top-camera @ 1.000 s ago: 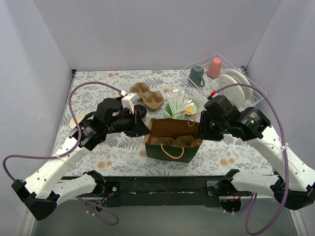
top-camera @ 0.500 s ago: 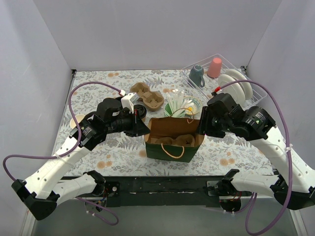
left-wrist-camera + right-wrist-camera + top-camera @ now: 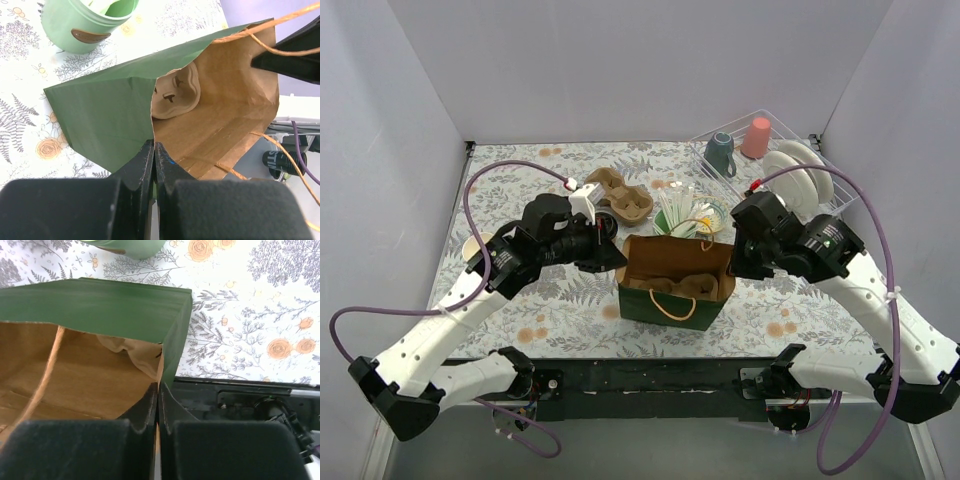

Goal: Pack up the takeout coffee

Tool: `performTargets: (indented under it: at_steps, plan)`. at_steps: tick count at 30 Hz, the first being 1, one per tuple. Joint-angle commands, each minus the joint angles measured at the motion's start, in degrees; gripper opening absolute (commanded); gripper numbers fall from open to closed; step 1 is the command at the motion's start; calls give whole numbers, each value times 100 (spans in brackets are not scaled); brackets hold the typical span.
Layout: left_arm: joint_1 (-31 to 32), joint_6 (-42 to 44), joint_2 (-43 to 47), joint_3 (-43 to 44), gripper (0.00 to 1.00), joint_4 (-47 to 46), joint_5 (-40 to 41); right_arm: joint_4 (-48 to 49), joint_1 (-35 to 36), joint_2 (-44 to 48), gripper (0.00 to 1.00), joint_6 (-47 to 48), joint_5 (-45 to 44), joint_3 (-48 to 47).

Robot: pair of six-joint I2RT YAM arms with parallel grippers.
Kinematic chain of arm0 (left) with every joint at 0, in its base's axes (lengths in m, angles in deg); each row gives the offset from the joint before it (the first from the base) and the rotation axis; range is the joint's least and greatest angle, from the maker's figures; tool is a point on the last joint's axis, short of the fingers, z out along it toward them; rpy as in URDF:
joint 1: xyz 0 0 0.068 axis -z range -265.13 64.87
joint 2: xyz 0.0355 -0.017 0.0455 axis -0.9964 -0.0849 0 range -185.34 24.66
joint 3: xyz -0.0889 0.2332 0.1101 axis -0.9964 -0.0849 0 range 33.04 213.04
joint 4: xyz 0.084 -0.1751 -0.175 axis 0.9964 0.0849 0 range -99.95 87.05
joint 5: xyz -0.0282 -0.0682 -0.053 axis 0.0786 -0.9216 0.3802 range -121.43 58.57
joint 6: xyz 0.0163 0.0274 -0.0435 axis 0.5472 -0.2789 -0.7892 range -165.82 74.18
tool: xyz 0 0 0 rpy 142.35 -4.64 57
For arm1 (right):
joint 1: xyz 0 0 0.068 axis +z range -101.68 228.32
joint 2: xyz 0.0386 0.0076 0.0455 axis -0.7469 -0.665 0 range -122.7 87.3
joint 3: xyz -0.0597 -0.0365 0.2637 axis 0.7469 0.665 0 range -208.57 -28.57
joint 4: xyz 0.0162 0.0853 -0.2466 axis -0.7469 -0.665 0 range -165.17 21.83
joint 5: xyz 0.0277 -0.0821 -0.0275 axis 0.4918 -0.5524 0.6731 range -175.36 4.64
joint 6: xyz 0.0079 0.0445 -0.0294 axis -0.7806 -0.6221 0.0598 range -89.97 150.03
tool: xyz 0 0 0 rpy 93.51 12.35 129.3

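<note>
Both shut on green bag (image 3: 665, 306): left fingers (image 3: 142, 167) on left rim, right fingers (image 3: 146, 405) on right rim. Outside it, coffee cup (image 3: 605, 223) on table (image 3: 520, 168) just beyond left fingers, at near side of cardboard carrier (image 3: 620, 197).

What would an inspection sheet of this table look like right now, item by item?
surface: flowered tablecloth, lying flat.
job's things: green paper bag stands open with a cup tray inside; coffee cup not clearly seen.
clutter: spare cup tray, green tub, dish rack holding a mug, pink cup and plates.
jaws: left jaws and right jaws each pinched shut on the bag's rim, on opposite sides.
cables: purple cables loop off both arms, clear of the bag.
surroundings: plain grey walls; nothing else seen.
</note>
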Motion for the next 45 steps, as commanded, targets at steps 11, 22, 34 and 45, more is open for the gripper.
performTargets:
  at_steps: [11, 22, 34, 45]
  plan:
    - [1, -256, -1265, 1695, 0, 842, 3, 23, -323, -1533, 1, 910, 351, -4193]
    - [-17, -246, -905, 1546, 0, 965, 371, 42, -324, -1196, 1, 819, 456, -3802]
    - [-377, -248, -1202, 2505, 0, 946, 464, 998, -218, -839, 1, 1638, 1091, -2627]
    - [-413, 131, -1273, 2627, 0, 1536, 416, 814, -236, -471, 1, 1709, 852, -2525]
